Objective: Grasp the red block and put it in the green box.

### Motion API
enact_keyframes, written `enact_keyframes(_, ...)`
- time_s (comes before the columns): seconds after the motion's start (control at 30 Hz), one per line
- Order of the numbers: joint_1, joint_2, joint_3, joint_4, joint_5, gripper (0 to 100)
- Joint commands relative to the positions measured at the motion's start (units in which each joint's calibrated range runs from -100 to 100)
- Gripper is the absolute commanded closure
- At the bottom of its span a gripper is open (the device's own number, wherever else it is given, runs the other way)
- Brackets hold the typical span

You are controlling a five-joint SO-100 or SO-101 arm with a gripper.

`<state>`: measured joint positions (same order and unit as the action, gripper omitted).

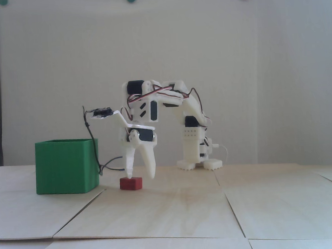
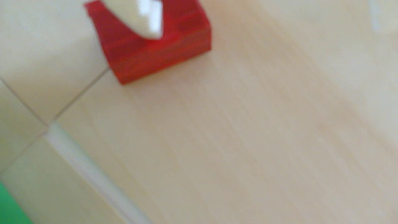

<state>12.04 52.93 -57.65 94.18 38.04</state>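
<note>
Two things matter on this table, so going left to right in the fixed view: the green box (image 1: 63,166) sits at the left on the pale wood table (image 1: 273,202), open top up, with a dark cable (image 1: 93,146) hanging down over its right wall. Just right of it, near but not touching, the red block (image 1: 130,183) rests flat on the wood. The gripper (image 1: 140,173) hangs right above it with the claw spread apart, left finger (image 1: 128,164) tip down at the middle of the block's top and the right finger (image 1: 149,162) ending past its right edge. The blurry wrist view shows one white fingertip (image 2: 148,21) over the top of the block (image 2: 150,49), so I'd guess that finger is on or above the block rather than beside it. To do the grasp well, I'd nudge the claw a bit left so both fingers straddle the block, drop lower, then squeeze. Closing now would probably just push it over or skid it away. Room-wise, the right side and the near part of the table are wide open, with only the arm's base (image 1: 198,163) at the far right. The tight bit is the left: the lift needs to clear the box's tall rim, and that cable could snag.
</note>
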Motion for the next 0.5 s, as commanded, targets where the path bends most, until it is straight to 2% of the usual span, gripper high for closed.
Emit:
enact_keyframes(0.0,1.51,-1.96,-6.76,5.49,1.31,65)
enact_keyframes(0.47,3.04,-2.04,-8.63,5.32,1.73,65)
